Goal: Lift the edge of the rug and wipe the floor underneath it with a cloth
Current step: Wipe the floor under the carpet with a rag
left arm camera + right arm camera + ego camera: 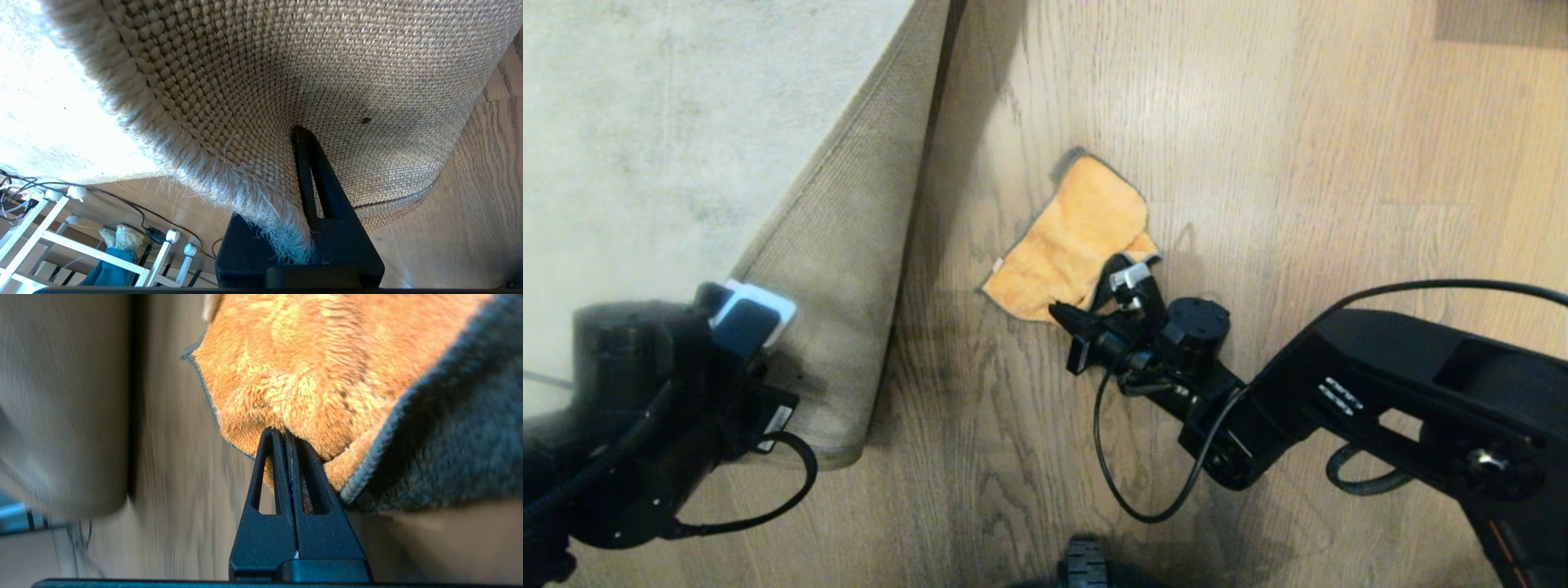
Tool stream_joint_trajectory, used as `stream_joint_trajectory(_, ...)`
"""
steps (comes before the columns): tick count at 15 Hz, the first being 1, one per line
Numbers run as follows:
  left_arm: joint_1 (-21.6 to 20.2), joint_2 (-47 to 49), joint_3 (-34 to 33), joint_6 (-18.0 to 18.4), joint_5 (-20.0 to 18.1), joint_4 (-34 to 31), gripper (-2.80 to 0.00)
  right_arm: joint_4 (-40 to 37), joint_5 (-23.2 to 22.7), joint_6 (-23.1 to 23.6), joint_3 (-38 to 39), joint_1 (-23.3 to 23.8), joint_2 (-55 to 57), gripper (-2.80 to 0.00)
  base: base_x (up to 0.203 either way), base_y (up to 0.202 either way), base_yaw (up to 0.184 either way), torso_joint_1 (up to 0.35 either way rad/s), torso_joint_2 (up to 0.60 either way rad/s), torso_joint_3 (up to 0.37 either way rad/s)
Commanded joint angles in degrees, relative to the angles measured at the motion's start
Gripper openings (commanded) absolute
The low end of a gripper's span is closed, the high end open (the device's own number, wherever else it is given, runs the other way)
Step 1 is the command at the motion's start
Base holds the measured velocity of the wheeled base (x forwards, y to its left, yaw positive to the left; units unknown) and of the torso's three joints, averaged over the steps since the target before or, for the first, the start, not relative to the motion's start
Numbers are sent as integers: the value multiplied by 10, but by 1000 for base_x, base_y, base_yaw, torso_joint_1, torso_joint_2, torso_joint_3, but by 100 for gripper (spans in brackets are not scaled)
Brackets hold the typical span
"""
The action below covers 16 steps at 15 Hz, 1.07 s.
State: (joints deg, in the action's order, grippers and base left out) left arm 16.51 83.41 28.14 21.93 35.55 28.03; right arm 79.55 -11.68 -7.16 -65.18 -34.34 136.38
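Observation:
The pale grey rug (645, 139) is folded back, so its tan woven backing (849, 237) faces up and bare wood floor (980, 408) shows beside it. My left gripper (776, 351) at the lower left is shut on the rug edge (245, 192). The frayed edge lies against one finger (314, 179) and hides the other. The orange cloth (1070, 237) lies on the floor right of the fold. My right gripper (1068, 314) is shut on its near corner. In the right wrist view the gripper (284, 433) pinches the orange pile (318, 367), and the cloth's dark grey reverse (470, 437) is turned over beside it.
Part of my base (1086, 565) shows at the bottom centre, with a black cable (1111, 474) looping from the right arm. A white rack (41, 232) and floor cables stand beyond the rug. A darker patch (1503, 20) is at the far right corner.

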Motion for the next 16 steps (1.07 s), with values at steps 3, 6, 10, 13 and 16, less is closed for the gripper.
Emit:
stream_joint_trajectory(3,0,2,0,1,2,2,-280,33,-2,0,53,-1,-24,-280,0,0,0,0,0,0)
stream_joint_trajectory(6,0,2,0,1,2,2,-280,32,-2,0,51,-1,-24,0,0,0,0,0,0,0)
stream_joint_trajectory(10,0,2,0,1,2,2,-280,36,-2,0,48,-1,-25,0,0,0,0,0,0,0)
stream_joint_trajectory(13,0,1,0,1,2,2,-280,36,-3,6,49,-1,-38,0,0,0,0,0,0,0)
stream_joint_trajectory(16,0,0,0,1,2,2,-280,34,-3,17,54,0,-59,0,0,0,0,0,0,0)
